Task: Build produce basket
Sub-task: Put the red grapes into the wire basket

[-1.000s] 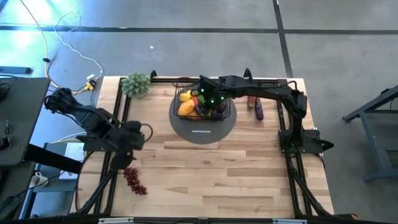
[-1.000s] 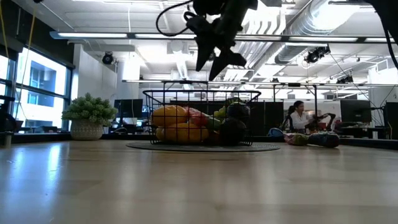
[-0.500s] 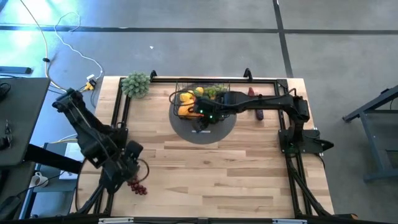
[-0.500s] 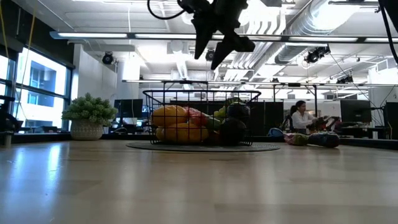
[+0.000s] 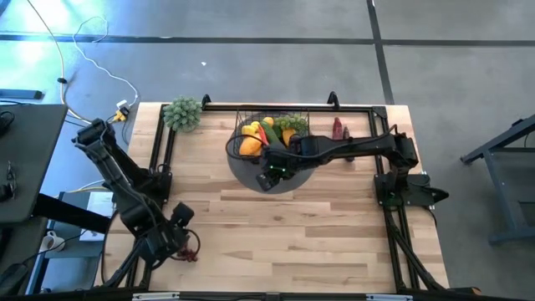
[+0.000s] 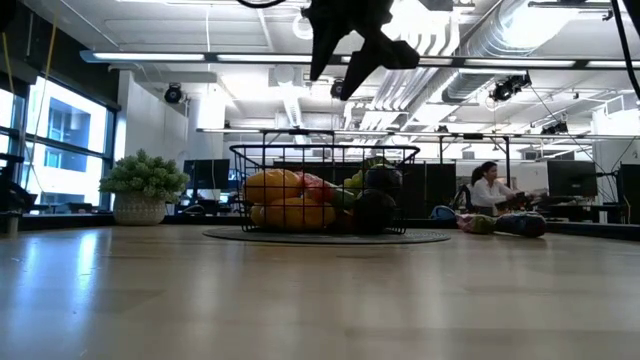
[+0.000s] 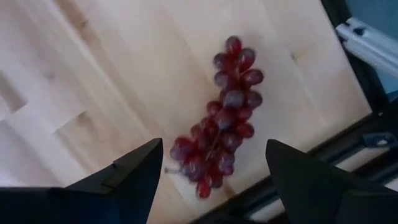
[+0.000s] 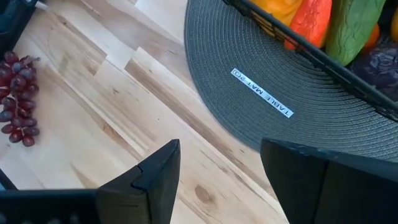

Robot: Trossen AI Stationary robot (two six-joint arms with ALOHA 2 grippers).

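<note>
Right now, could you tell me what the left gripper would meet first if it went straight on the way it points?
Most likely the bunch of dark red grapes lying on the wooden table, framed between the open left gripper; depth is unclear.

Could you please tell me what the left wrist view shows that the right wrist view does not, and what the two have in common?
Only the left wrist view shows the left hand open above the red grapes, near the table's dark edge rail.

Only the right wrist view shows the open right hand, the round grey mat and the basket holding produce.

Both show the red grapes lying loose on the wooden table, not yet gripped.
</note>
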